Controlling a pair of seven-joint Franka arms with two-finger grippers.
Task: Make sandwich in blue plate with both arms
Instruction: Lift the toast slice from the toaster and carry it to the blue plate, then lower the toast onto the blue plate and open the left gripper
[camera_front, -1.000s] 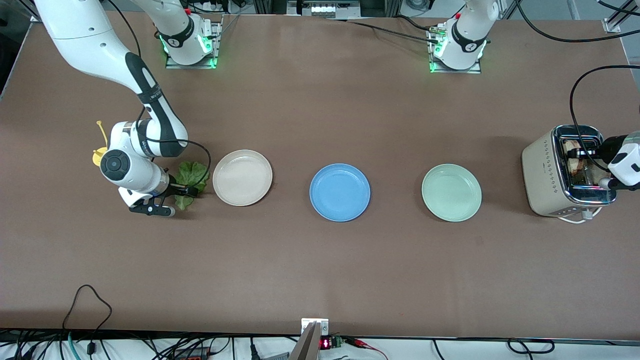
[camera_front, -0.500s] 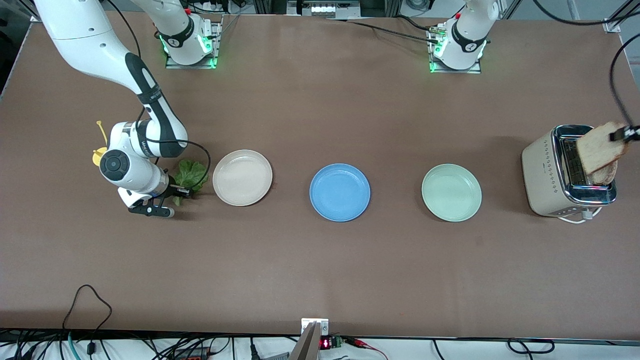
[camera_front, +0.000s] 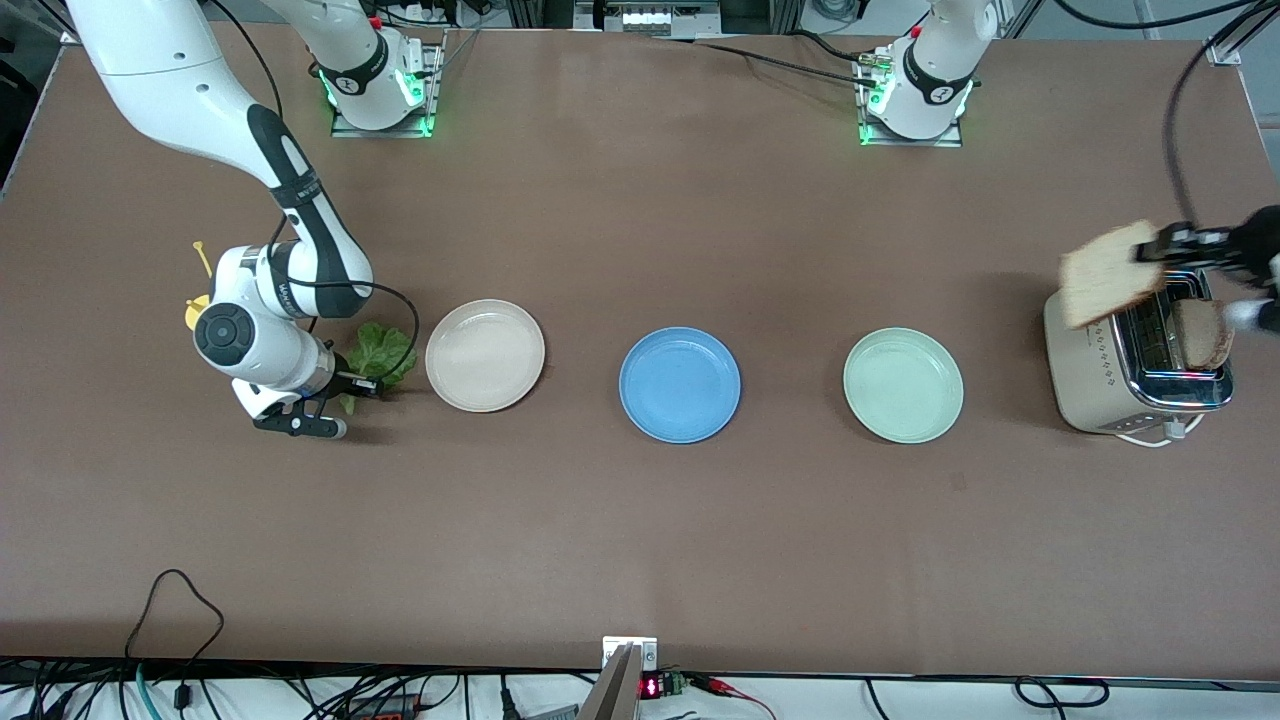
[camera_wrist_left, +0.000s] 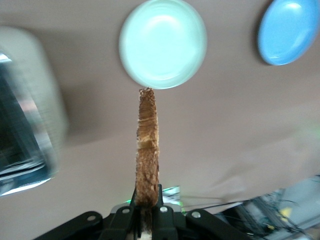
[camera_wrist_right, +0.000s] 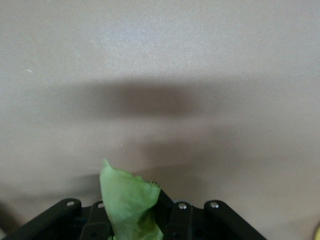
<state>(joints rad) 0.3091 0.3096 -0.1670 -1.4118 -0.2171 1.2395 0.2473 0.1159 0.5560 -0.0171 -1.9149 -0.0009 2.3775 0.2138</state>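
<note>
The blue plate (camera_front: 680, 385) (camera_wrist_left: 292, 31) lies bare at the table's middle. My left gripper (camera_front: 1165, 245) (camera_wrist_left: 147, 200) is shut on a toasted bread slice (camera_front: 1105, 285) (camera_wrist_left: 148, 150) and holds it in the air over the toaster (camera_front: 1100, 360). A second bread slice (camera_front: 1200, 335) stands in a toaster slot. My right gripper (camera_front: 362, 384) (camera_wrist_right: 135, 220) is low at the table, shut on the edge of the green lettuce leaf (camera_front: 385, 350) (camera_wrist_right: 127, 197), beside the cream plate (camera_front: 485, 355).
A mint-green plate (camera_front: 903, 385) (camera_wrist_left: 162, 44) lies between the blue plate and the toaster (camera_wrist_left: 25, 110). A small yellow object (camera_front: 200, 300) sits by the right arm's wrist. The toaster's cable trails near its base.
The left gripper has drawn a bread slice up out of the toaster and swung it over the toaster's edge. The right gripper has shut on the lettuce.
</note>
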